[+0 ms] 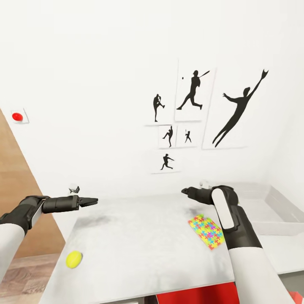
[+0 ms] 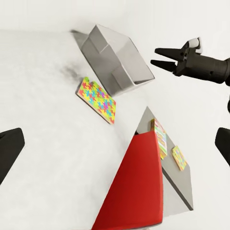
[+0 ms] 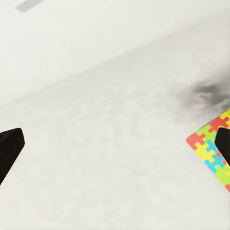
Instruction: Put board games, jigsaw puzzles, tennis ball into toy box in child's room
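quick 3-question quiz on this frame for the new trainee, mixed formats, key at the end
1. True or false: the tennis ball already lies inside the toy box.
2. Multiple choice: the colourful jigsaw puzzle lies A) flat on the table beside the right arm, B) between the left gripper's fingertips, C) on the floor.
3. Short answer: are the left gripper and the right gripper holding anything?

Key
1. False. The ball sits on the table near its front left corner, far from the box at the right.
2. A.
3. No. Both are open and empty, above the tabletop.
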Motion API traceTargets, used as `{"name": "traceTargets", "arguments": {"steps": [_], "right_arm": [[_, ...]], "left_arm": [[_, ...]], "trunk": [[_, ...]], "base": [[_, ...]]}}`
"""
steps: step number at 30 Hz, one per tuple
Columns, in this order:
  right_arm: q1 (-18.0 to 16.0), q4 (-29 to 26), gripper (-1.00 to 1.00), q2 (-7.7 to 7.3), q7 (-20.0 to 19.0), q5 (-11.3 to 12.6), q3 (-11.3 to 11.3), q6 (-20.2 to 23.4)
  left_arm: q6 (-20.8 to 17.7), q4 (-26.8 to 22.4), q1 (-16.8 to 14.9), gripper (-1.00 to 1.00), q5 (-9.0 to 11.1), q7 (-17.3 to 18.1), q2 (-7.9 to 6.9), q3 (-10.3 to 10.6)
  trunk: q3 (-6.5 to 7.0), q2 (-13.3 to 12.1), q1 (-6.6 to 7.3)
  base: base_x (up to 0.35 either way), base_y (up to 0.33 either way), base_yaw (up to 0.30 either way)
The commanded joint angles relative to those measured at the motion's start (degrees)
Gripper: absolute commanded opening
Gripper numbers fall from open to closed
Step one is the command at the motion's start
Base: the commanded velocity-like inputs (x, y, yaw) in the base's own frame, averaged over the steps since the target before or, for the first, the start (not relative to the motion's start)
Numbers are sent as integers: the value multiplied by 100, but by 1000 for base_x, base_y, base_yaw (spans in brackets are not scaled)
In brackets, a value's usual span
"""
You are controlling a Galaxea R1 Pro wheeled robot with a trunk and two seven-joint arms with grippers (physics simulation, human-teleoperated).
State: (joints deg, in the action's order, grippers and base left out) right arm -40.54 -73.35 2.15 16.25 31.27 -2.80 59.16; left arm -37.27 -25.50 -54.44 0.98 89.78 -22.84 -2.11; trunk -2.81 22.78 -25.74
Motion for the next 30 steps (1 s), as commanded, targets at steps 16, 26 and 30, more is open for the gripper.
{"name": "traceTargets", "arguments": {"steps": [16, 26, 30], "right_arm": [[-22, 171, 100, 5, 59, 55, -32, 16], [-99, 268, 100, 15, 556, -78, -56, 34], [-289, 381, 100, 21, 609, -89, -30, 41]], "left_arm": [[-61, 1, -5, 100, -2, 22, 0, 0], [-61, 1, -5, 100, -2, 22, -1, 0], [-61, 1, -5, 100, -2, 22, -1, 0]], "trunk": [[-54, 14, -5], [-146, 14, -5], [-184, 14, -5]], "base": [[74, 14, 0], [0, 0, 0], [0, 0, 0]]}}
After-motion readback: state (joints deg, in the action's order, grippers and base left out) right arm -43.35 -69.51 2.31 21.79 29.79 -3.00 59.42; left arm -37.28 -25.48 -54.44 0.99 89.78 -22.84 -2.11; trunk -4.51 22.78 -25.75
